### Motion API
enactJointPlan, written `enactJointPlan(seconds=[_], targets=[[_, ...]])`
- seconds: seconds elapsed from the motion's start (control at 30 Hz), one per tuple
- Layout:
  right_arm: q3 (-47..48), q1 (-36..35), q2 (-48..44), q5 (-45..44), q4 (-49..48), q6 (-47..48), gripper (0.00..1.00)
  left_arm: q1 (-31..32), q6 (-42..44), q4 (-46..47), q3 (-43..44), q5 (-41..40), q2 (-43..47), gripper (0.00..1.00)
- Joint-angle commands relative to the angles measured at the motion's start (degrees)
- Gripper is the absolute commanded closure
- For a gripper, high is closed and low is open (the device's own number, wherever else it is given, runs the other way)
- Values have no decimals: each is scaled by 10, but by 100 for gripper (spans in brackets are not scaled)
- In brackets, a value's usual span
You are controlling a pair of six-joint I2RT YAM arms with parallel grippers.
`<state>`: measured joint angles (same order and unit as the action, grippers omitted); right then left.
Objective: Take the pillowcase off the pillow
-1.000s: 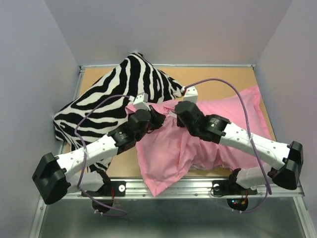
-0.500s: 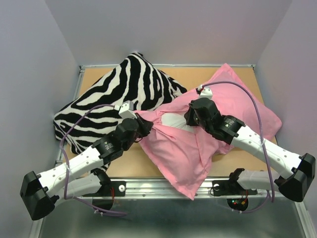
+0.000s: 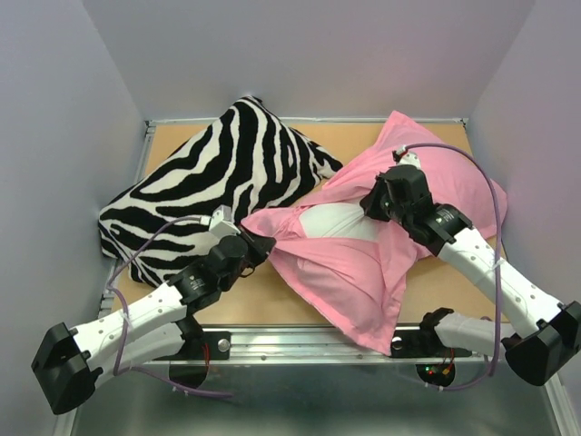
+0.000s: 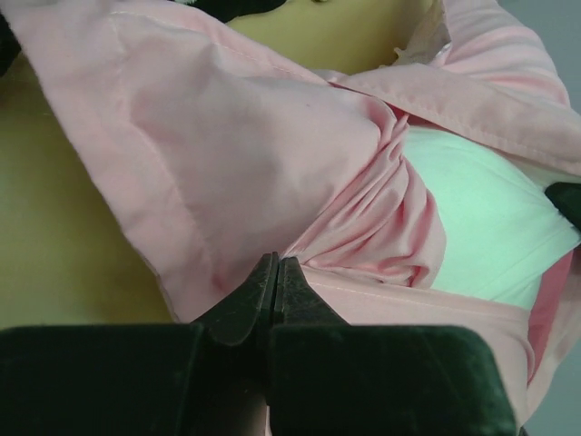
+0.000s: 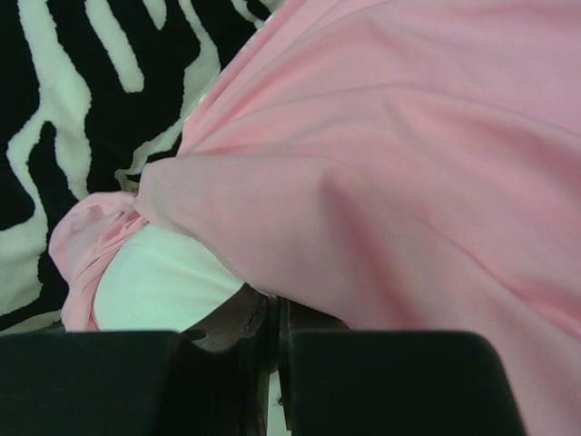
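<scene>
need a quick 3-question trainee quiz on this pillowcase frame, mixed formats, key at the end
1. True or false: the left gripper is shut on a bunch of the pillowcase.
2. What shows through the pillowcase's opening? A) zebra fabric B) the white pillow C) bare tabletop
3. Fill in: in the top view, the zebra-striped pillow lies to the ____ of the pink-cased one.

Key: 1 true; 2 B; 3 left.
</scene>
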<state>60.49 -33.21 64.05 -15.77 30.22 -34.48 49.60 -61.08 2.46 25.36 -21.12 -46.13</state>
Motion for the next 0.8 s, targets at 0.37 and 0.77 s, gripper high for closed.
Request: enactJointPlan(seconds=[0.37, 0.77], targets=[[58, 83, -47, 75, 6, 41, 97, -38, 16, -3, -66, -39, -38, 100], [103, -45, -31, 126, 42, 93, 32, 15, 94, 110, 26, 22, -240, 100]])
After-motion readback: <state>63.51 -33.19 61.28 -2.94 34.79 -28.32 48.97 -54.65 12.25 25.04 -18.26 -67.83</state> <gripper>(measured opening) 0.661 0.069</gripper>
